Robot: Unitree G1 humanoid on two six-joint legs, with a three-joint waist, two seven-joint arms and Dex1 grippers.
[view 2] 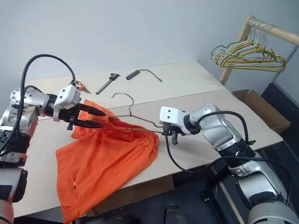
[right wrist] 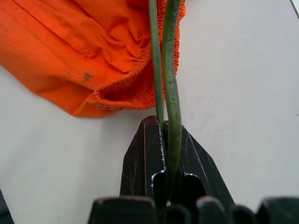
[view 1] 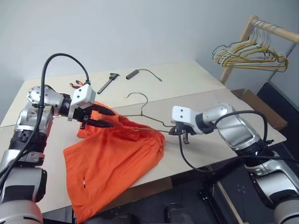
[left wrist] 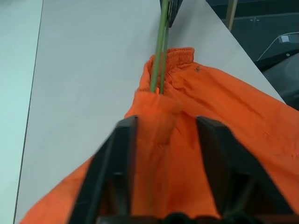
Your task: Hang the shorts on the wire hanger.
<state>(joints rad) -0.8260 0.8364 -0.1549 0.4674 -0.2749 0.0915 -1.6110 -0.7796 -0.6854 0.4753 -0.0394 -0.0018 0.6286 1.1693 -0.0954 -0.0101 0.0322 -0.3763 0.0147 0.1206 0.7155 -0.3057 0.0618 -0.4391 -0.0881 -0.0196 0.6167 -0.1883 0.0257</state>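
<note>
- Right gripper point(view 2: 167, 132): fingers pressed together, pinching the right end of the wire hanger point(view 1: 140, 113). The wrist view shows both wires of that corner running between the black fingers point(right wrist: 145, 154).
- Left gripper point(view 1: 100, 117): fingers part spread, straddling a raised fold of the shorts point(view 1: 112, 156) at their far left. Fabric sits between the fingers point(left wrist: 117, 158); I can't tell whether they bite on it.
- Shorts: bright orange, spread on the near left of the table point(view 1: 187, 88), waistband bunched toward the right gripper. The lower part droops over the table's near edge.
- Hanger: lies across the far side of the shorts, hook curling up toward the far side. Its left part goes into the cloth; in the left wrist view the two wires enter the shorts at the waistband.
- Open room: bare tabletop to the right of the shorts, around and beyond the right gripper, out to the right edge. Bare strip also far of the hanger hook.
- Far side clutter: a black clamp-like tool point(view 1: 108, 83) and a black handle with a cord point(view 1: 133, 73), well apart from the shorts.
- Far right, off the table: a wooden rack point(view 1: 268, 28) with a bunch of yellow and silver hangers point(view 1: 247, 56). A cardboard box point(view 1: 261, 109) sits just beside the table's right edge.
</note>
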